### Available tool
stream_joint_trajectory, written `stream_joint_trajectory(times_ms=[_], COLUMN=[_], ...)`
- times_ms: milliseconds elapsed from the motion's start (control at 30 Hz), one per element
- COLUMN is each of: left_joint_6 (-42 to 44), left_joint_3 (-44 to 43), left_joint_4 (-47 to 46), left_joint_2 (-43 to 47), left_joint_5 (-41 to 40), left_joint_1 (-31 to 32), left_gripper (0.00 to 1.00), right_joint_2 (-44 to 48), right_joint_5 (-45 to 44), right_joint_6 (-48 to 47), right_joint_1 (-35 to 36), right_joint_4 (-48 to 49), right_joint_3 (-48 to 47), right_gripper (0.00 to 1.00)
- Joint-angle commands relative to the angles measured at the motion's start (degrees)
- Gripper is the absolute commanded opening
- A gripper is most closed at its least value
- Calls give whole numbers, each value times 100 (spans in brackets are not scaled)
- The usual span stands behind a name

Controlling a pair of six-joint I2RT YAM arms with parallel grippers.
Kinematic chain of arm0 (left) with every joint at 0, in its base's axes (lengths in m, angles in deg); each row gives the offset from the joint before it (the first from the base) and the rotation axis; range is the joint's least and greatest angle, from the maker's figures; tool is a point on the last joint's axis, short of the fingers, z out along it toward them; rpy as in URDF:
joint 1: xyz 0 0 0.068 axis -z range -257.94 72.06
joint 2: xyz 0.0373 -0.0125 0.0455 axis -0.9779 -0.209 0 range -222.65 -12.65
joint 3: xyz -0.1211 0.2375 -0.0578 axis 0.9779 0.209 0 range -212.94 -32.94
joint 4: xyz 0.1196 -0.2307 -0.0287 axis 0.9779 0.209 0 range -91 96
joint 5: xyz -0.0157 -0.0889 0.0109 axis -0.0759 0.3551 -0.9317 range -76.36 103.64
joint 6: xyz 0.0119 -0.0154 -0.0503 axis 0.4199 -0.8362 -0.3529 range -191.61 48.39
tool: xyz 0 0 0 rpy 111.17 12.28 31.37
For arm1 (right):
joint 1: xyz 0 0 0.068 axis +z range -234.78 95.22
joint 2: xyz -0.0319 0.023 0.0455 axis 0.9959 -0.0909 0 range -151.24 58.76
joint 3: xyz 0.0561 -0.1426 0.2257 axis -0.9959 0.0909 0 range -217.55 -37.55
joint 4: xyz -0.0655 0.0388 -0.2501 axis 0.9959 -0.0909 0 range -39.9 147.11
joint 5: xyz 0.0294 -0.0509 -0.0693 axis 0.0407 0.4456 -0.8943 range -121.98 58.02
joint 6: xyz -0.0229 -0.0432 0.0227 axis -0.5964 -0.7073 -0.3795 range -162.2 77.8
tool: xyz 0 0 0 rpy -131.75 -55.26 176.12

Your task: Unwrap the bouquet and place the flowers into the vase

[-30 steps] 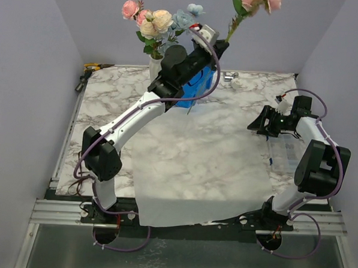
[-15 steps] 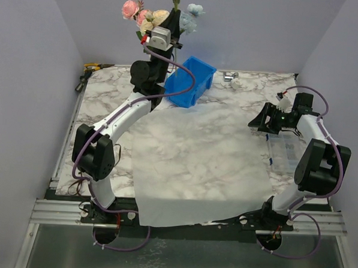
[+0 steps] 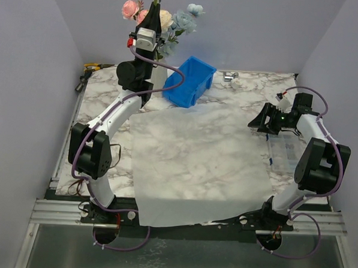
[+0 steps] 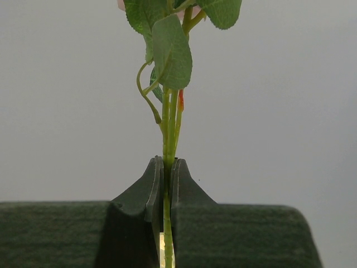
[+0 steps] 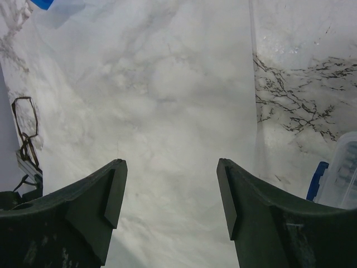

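The left fingers (image 4: 158, 173) were pinched shut on a thin green stem (image 4: 167, 120), which ran straight up between them with broad leaves (image 4: 172, 50) just above the grip. That arm was lifted high, above and just left of the blue bin (image 3: 192, 80), and the held stem poked out past the top of the overhead view.

The vase (image 3: 160, 79) stood on the counter (image 3: 103, 100) just left of the bin, mostly hidden behind the raised arm. The flowers (image 3: 130, 9) already in it, pink, cream and pale blue heads, showed above the bin's left end, right around the lifted fingers. I could not tell whether the bottom of the held stem had reached the vase's rim.

The wrapping paper (image 3: 195, 165) lay spread flat on the counter in front of the bin, its far edge running up to the bin's near side.

The right fingers (image 5: 114, 192) stood wide apart with nothing between them, low over the paper's right edge, well to the right of the bin and nearer to me. A clear plastic box (image 5: 343, 178) sat on that same side, just off the paper.

A small white object (image 3: 230, 78) lay just right of the bin, and a yellow-handled tool (image 3: 93, 66) lay well to its left.
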Motion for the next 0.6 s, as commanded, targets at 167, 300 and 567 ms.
stream_joint_trajectory(times_ms=[167,300,567], left_joint_6=[128,121,111], left_joint_3=[-193,-292,-439], left_joint_4=[-484,-493,-706], left_joint_2=[110,44,-268], left_joint_5=[390,447,617], left_joint_1=[-52,-58,-199], left_gripper=[0,0,0], right_joint_2=[-132,-134,-151], right_joint_5=[26,17,26], right_joint_6=[33,38,41], right_joint_1=[-28,-22,-26], right_joint_4=[-82,-73,-56], right_joint_3=[-199,-175,-128], right_gripper=[75,75,75])
